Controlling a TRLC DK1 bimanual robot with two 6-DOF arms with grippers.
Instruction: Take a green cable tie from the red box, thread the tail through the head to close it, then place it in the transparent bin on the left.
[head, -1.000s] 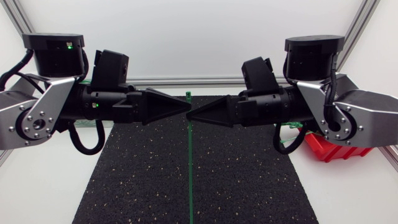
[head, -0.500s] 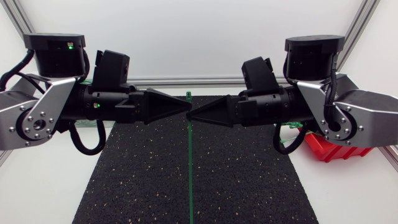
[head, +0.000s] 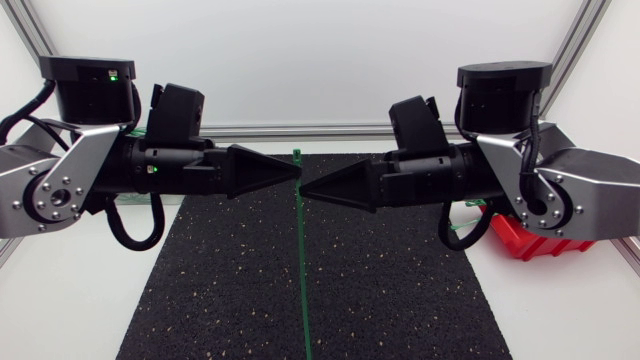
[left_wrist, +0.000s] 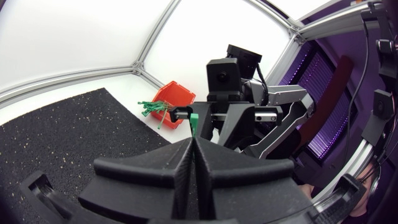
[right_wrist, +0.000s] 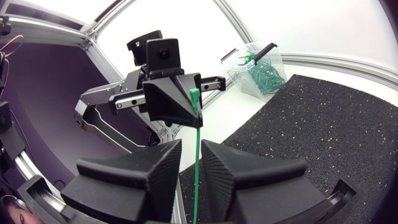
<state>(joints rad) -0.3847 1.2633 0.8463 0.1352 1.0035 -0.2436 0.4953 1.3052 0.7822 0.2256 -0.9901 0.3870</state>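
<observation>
A long green cable tie (head: 301, 270) hangs straight down over the black mat, its head (left_wrist: 194, 122) sticking up just past my left gripper (head: 296, 171). That gripper is shut on the tie right below the head. My right gripper (head: 303, 191) faces it tip to tip, slightly lower. In the right wrist view its fingers (right_wrist: 158, 158) stand apart and the tie (right_wrist: 197, 168) runs loosely through the gap. The red box (left_wrist: 176, 98) with several green ties sits at the mat's far right. The transparent bin (right_wrist: 258, 70), holding green ties, stands beyond the mat on the left.
The black mat (head: 220, 290) covers the middle of the table, with white tabletop (head: 60, 310) on both sides. An aluminium frame rail (head: 300, 131) runs along the back edge. Both arms hang level above the mat's back half.
My right gripper's fingers have parted and let go of the tie, which is now held by the left gripper alone. The left gripper's tip drifted slightly to the left.
</observation>
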